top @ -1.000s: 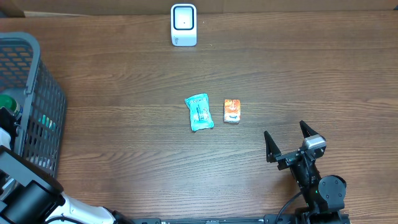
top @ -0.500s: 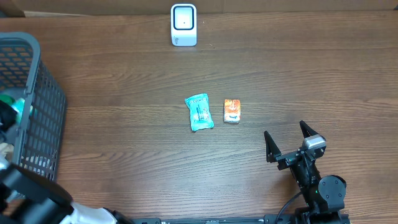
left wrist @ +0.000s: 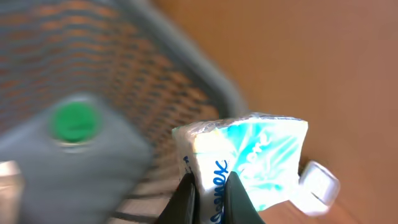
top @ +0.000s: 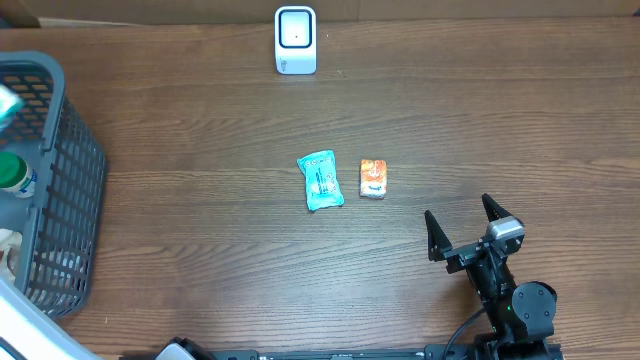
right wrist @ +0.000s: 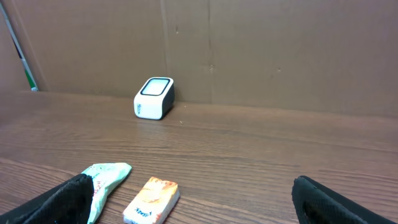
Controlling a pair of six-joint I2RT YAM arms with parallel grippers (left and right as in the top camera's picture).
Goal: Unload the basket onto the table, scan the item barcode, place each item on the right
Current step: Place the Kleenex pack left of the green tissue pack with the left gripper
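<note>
In the left wrist view my left gripper (left wrist: 210,196) is shut on a white and blue tissue pack (left wrist: 249,158), held above the grey basket (left wrist: 155,74); the picture is blurred by motion. In the overhead view that pack shows only as a pale teal smear (top: 8,100) at the basket's far left. The white barcode scanner (top: 295,40) stands at the back of the table, also seen from the right wrist (right wrist: 153,98). My right gripper (top: 462,228) rests open near the front right, nothing between its fingers (right wrist: 336,202).
A teal packet (top: 320,181) and an orange packet (top: 373,178) lie mid-table, in front of the right gripper. The plastic basket (top: 60,170) fills the left edge and holds a green-capped bottle (left wrist: 74,121). A cardboard wall (right wrist: 249,43) backs the table.
The left arm has swung fast, out of the basket's front corner toward the frame's lower left, with the tissue pack lifted up over the basket. The right arm has not moved.
</note>
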